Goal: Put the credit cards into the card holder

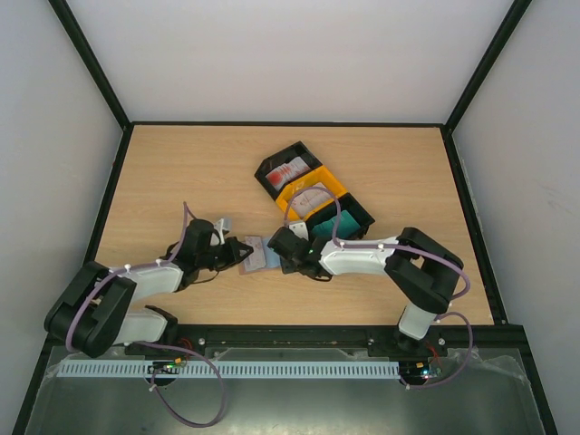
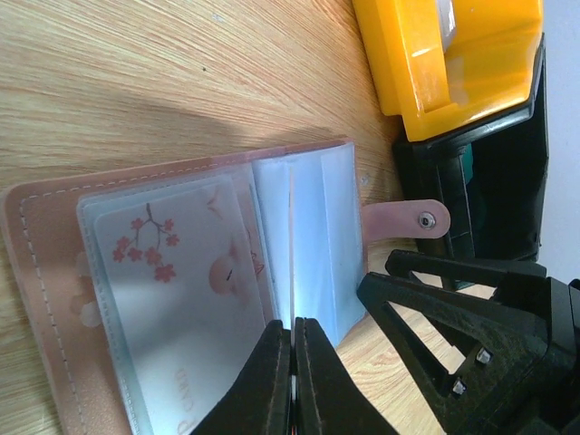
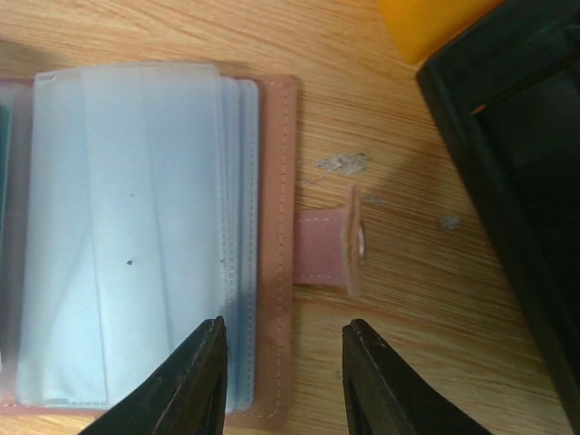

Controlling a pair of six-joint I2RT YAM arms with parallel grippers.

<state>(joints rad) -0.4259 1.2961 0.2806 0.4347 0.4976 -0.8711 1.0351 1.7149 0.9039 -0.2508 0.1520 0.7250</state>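
Card holder (image 2: 172, 263) lies open, left hand (image 2: 292, 331) clamped on a pocket leaf (image 2: 313, 236), right hand (image 3: 285, 331) part-open, empty, at its edge; I judge fetching credit cards (image 1: 288, 170) comes next.

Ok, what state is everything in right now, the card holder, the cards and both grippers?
Card holder: open, flat on the table.
Strap: unfastened, sticking out sideways.
Red-and-white card: lying in the far black tray.
White card: in the orange tray.
Teal card: in the near black tray.
Left gripper: jaws shut on a clear pocket page.
Right gripper: jaws open astride the holder's cover edge.
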